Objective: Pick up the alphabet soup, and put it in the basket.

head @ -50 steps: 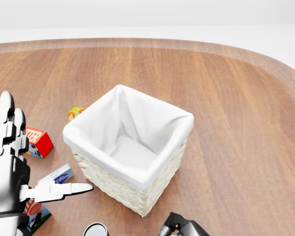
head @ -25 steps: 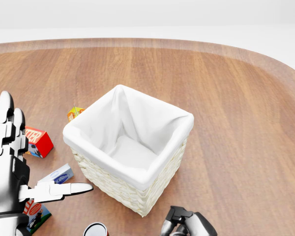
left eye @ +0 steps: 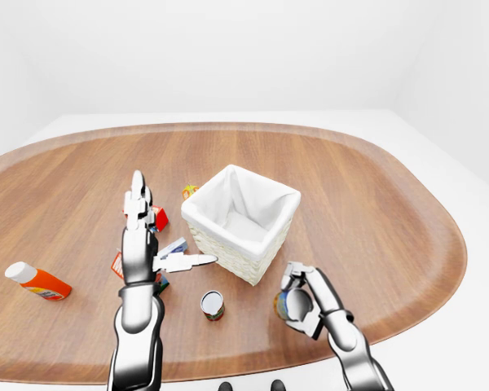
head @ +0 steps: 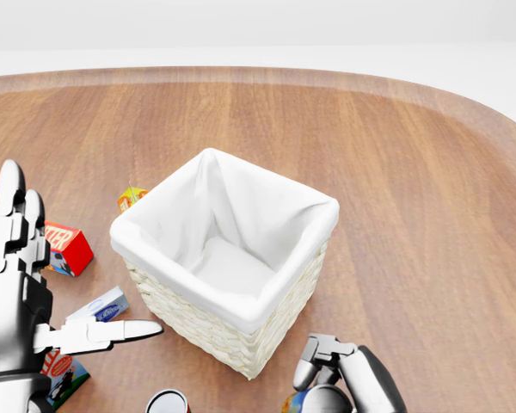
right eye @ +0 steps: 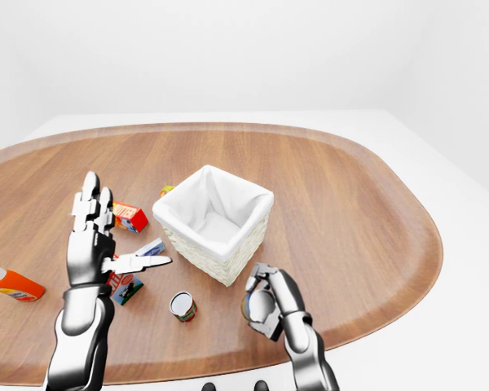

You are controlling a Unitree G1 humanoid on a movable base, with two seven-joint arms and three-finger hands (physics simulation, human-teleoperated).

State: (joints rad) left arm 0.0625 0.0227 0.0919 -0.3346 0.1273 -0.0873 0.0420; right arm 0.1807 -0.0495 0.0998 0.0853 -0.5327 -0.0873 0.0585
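Wicker basket (left eye: 243, 221) sits mid-table, lined white. Right hand (left eye: 303, 300) is clenched around the soup can (left eye: 287, 305), just below the basket in the left-eye view. Left hand (left eye: 140, 236) splayed, empty. Advisable: lift clear of the rim, centre over the opening, then release.

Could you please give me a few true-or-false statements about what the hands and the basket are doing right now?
1. The right hand grips a can. True.
2. The basket already holds the can. False: only its white lining shows inside.
3. The left hand is closed on a carton. False: its fingers are spread open, holding nothing.
4. A second can stands on the table between the two hands in the left-eye view. True.
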